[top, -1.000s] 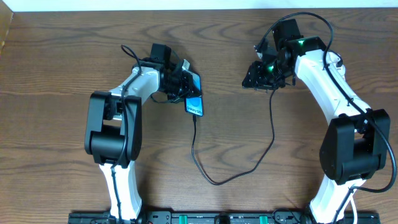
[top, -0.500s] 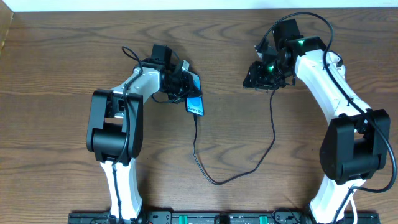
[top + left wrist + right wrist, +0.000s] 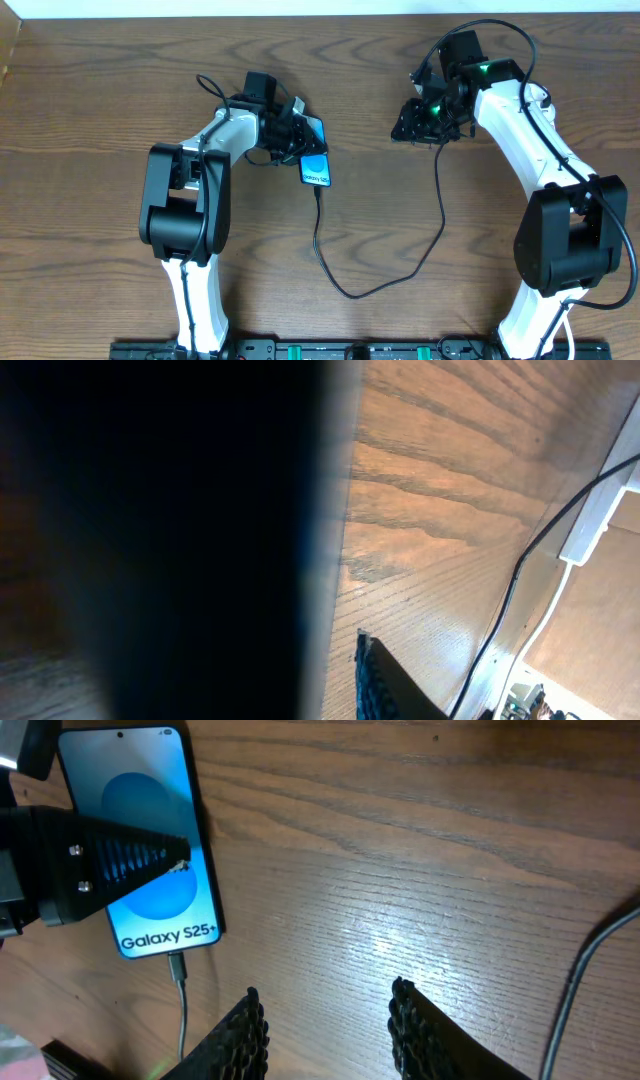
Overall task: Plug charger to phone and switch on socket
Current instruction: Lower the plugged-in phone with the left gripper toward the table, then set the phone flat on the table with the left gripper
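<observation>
Slim rectangular phone point(image 3: 315, 170) with a lit blue screen is held in the left gripper above the brown wooden tabletop point(image 3: 100, 100), left of middle, toward the far edge. Thin black charger cable point(image 3: 345, 290) is seen already seated in the phone's near end by its small plug tip point(image 3: 177, 963). Its slack is looped toward the near edge, then run up to the right arm.

Left gripper point(image 3: 298, 135) is set over the phone, with one ribbed finger point(image 3: 120, 865) laid across the screen. How wide its jaws stand cannot be told, as the left wrist view is mostly blacked out. Right gripper point(image 3: 325, 995) is held near the far edge, right of middle, jaws parted partway with nothing between them.

What is judged to be the white elongated power strip point(image 3: 603, 510) is caught only at the edge of the left wrist view. No switch can be made out.

Risks:
- The phone could be dropped or tipped when the left gripper is opened, and the plug tip pulled loose.
- The slack loop could be snagged by a moving arm, with the same result.
- The switch could be missed, or the unsecured power strip shoved aside instead of toggled.
</observation>
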You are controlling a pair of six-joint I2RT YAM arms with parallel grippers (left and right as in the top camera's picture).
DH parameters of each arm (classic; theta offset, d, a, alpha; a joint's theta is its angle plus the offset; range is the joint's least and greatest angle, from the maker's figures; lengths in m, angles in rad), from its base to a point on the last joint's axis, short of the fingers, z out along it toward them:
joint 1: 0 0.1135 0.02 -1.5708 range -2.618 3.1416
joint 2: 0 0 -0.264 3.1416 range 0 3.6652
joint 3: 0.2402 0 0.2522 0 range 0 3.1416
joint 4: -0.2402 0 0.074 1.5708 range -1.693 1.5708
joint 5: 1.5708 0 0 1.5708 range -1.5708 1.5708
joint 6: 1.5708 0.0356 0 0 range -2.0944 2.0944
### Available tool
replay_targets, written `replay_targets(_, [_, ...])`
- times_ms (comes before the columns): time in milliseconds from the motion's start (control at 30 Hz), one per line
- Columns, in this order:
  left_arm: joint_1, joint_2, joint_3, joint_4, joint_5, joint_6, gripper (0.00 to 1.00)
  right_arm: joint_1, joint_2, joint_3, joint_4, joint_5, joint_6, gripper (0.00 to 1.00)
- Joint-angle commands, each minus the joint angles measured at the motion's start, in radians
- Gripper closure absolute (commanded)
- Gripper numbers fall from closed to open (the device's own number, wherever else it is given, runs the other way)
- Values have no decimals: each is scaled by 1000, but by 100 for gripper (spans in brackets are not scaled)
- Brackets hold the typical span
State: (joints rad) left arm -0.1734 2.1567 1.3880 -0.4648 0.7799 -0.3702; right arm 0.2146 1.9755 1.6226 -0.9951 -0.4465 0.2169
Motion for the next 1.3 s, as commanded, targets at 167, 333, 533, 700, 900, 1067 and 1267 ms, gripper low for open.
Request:
replay_targets(167, [-2,15,14,-7,-38,-1,70,3,0,1,-1,23,-25,60])
replay_targets(333, [-2,15,15,-45,-132,-1,63,3,0,1,-1,27,-40,60])
replay_targets(533, [-2,15,15,-65,-179,-1,60,3,0,1,-1,28,-51,59])
replay_targets(700, [-2,15,15,-85,-228,-1,59,3,0,1,-2,29,-58,59])
replay_targets(900, [-2,15,15,-127,-322,-1,55,3,0,1,-3,29,-63,59])
replay_targets(1067, [-2,15,15,-154,-397,3,54,3,0,1,-5,30,-69,59])
replay_targets(1267, [-2,15,15,-164,-435,18,53,3,0,1,-5,29,-69,59])
